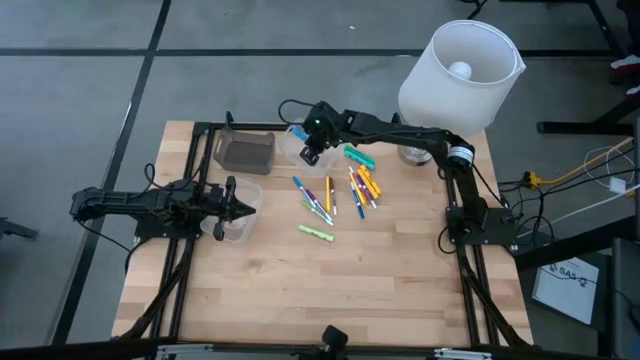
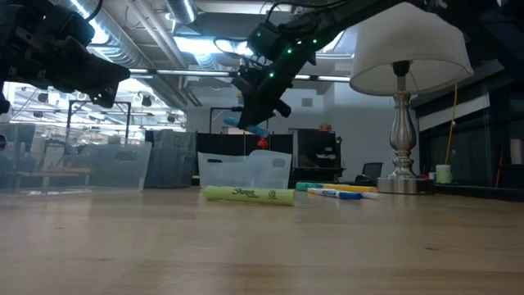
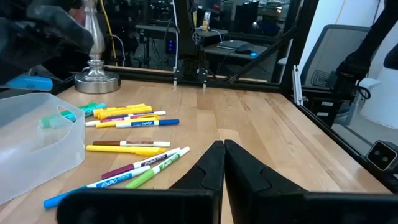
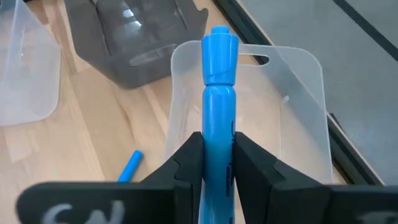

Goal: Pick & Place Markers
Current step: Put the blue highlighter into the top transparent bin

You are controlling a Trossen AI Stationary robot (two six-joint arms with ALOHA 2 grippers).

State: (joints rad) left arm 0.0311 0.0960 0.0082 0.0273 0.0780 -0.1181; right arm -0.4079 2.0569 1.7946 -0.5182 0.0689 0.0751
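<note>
My right gripper (image 1: 312,148) hangs over a clear container (image 1: 297,147) at the table's far middle, shut on a blue marker (image 4: 219,93). Several markers (image 1: 330,195) in blue, yellow, orange and purple lie flat on the wood nearer the table's middle. A teal one (image 1: 358,156) lies by the container, and a yellow-green highlighter (image 2: 250,194) lies nearest the front. My left gripper (image 3: 221,168) waits shut and level at the table's left, touching nothing. My right gripper pinches the blue marker's barrel (image 4: 217,146) between its two fingers. The marker lies across the fingers, and its capped end (image 4: 220,46) sticks out well to one side. The fingers slant downward from the table's right. The marker is lifted clear above the clear container (image 4: 261,118).
A dark grey tub (image 1: 245,152) stands left of the clear container. Another clear tub (image 1: 238,212) sits right by my left gripper. A lamp with a white shade (image 1: 462,70) stands at the far right corner. Bare wood lies toward the near edge.
</note>
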